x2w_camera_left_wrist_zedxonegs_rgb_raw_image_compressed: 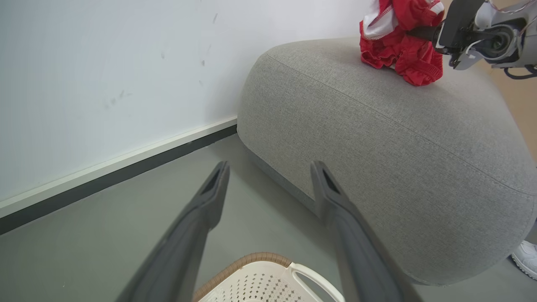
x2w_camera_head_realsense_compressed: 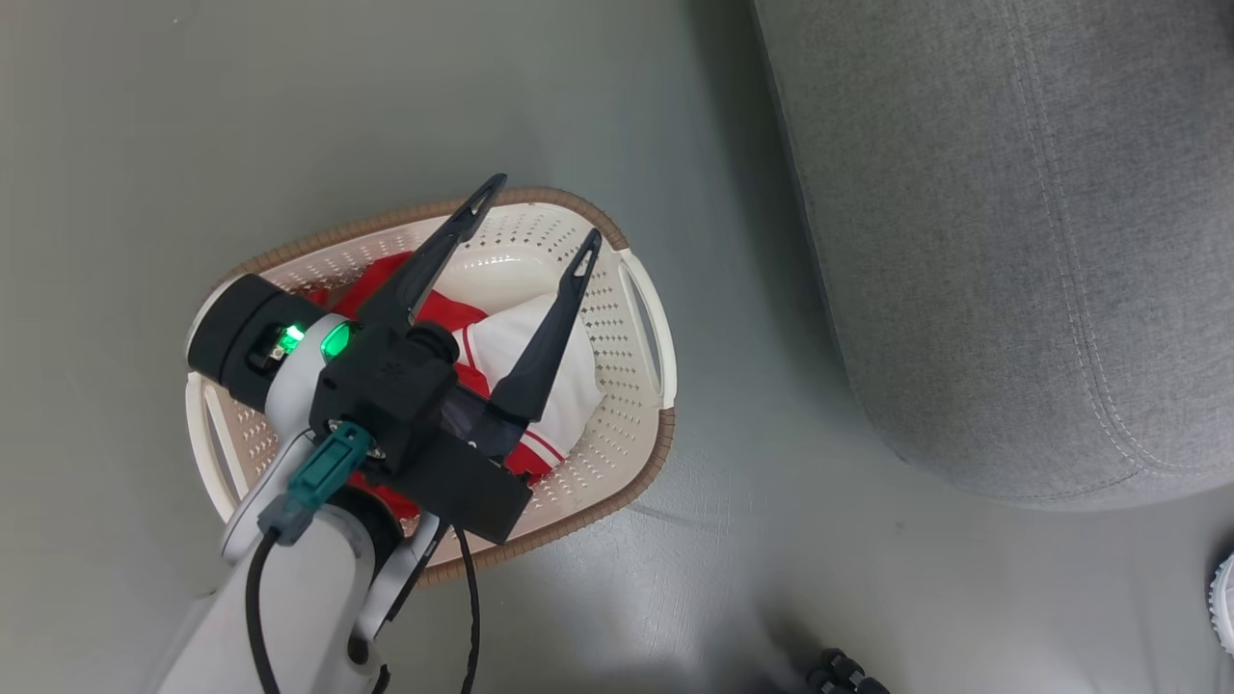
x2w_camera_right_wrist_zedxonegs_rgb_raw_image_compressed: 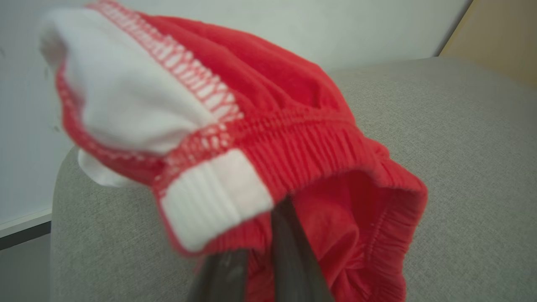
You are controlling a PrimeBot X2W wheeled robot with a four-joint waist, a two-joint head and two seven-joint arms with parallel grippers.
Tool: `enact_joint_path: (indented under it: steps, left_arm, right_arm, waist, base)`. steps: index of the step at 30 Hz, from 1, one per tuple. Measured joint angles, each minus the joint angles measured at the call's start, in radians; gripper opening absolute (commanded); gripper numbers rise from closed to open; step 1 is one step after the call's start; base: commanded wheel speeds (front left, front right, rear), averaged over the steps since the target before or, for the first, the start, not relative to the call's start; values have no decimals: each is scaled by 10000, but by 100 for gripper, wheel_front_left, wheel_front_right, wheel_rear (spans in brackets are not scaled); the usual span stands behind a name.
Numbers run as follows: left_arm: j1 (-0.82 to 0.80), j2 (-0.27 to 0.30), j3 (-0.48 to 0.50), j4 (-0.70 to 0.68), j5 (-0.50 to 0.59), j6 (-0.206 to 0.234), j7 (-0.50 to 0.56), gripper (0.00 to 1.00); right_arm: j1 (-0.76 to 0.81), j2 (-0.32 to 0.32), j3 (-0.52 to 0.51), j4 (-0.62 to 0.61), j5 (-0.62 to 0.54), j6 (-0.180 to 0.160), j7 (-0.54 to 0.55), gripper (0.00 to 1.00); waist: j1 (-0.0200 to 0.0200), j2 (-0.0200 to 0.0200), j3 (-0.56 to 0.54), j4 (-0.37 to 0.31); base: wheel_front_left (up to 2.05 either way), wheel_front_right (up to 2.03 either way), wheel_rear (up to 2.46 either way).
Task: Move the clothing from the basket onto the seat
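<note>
The robot's left gripper hung over the basket with its two dark fingers spread wide and nothing between them. The red-and-white clothing lay crumpled in the basket directly beneath those fingers, white panel uppermost. It was a heap with no clear long axis. The basket's own long axis, handle to handle, ran crosswise under the fingers. In the left wrist view its brown rim sat just below the fingertips.

Ahead of the left fingertips stretched a strip of bare grey floor, then the rounded end of the seat. To their left, the floor ran open as far as a dark baseboard under a white wall. A white shoe stood by the seat's lower right corner.

The right gripper was pressed together on a red garment, pinching it at the ribbed waistband over the top of the seat. The waistband ran across the fingers, a white panel bulged to their left, and the loose red folds drooped toward the cushion. Whether the folds touched the fabric could not be told. Grey cushion lay open around the gripper on both sides.
</note>
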Motion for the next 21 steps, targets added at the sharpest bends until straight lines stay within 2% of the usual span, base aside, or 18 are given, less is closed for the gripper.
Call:
enact_joint_path:
  steps: [2, 3, 4, 5, 6, 7, 16, 21]
  left_arm:
    - [-6, 27, 35, 67, 13, 2, 0, 100]
    - [-10, 27, 36, 123, 33, 2, -2, 100]
    - [-11, 27, 42, 188, 36, 0, -2, 100]
    - [-11, 27, 54, 228, 35, 0, -4, 100]
    - [-11, 29, 73, 245, 35, 2, -8, 100]
    - [-11, 29, 100, 268, 35, 2, -15, 100]
    - [16, 128, 360, 535, -25, 56, -253, 100]
    - [68, 121, 453, 832, -81, 100, -454, 100]
  right_arm:
    - [-16, 113, 63, 148, -12, 44, -75, 0]
    - [-16, 146, 79, 221, -21, 59, -82, 17]
    - [-18, 151, 82, 320, -21, 96, -84, 40]
    - [-22, 155, 100, 426, -21, 125, -86, 49]
    - [-22, 161, 119, 493, -23, 130, -92, 86]
    - [-22, 178, 136, 550, -31, 146, -138, 100]
    - [101, 965, 652, 917, -203, 734, -341, 100]
    - [657, 1325, 917, 1024, -428, 930, -435, 100]
  waist:
    - [0, 0, 4, -45]
    - [0, 0, -6, -65]
    - [0, 0, -23, -82]
    - [0, 0, -44, -101]
    - [0, 0, -66, -122]
    - [-2, 0, -90, -146]
    - [-2, -1, -400, -510]
    - [-2, -1, -730, -751]
  base:
    - [0, 0, 0]
    - [0, 0, 0]
    - [0, 0, 0]
    - [0, 0, 0]
    - [0, 0, 0]
    - [0, 0, 0]
    - [0, 0, 0]
    - [0, 0, 0]
